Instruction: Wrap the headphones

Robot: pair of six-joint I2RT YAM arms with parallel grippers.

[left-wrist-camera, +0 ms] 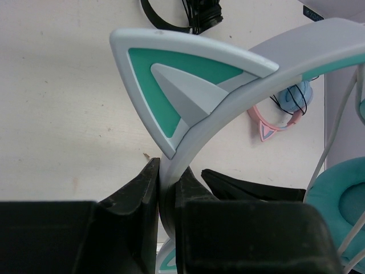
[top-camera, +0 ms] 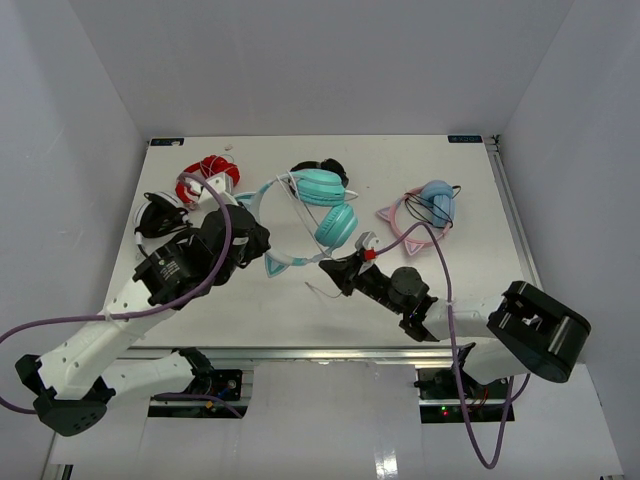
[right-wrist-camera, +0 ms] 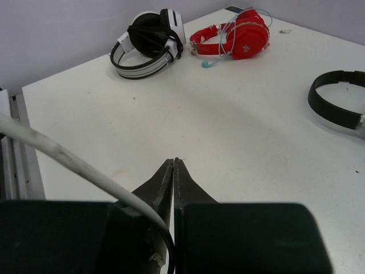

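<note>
The teal headphones (top-camera: 327, 205) hang over mid-table, cups together, with the white-and-teal headband (left-wrist-camera: 296, 51) arching left. My left gripper (top-camera: 258, 240) is shut on that headband just below a cat ear (left-wrist-camera: 171, 74); the band is pinched between the jaws (left-wrist-camera: 168, 171). A teal cup (left-wrist-camera: 342, 200) shows at the right edge. My right gripper (top-camera: 328, 268) sits just in front of the cups, tips shut together (right-wrist-camera: 174, 161). The thin white cable (right-wrist-camera: 68, 160) crosses its left finger and drops into the seam between the fingers. A loose cable end (top-camera: 318, 292) hangs above the table.
Red headphones (top-camera: 210, 178) and black-and-white headphones (top-camera: 160, 215) lie at the back left. Pink-banded light-blue headphones (top-camera: 425, 210) lie to the right. Black headphones (top-camera: 325, 168) sit behind the teal pair. White walls enclose the table on three sides.
</note>
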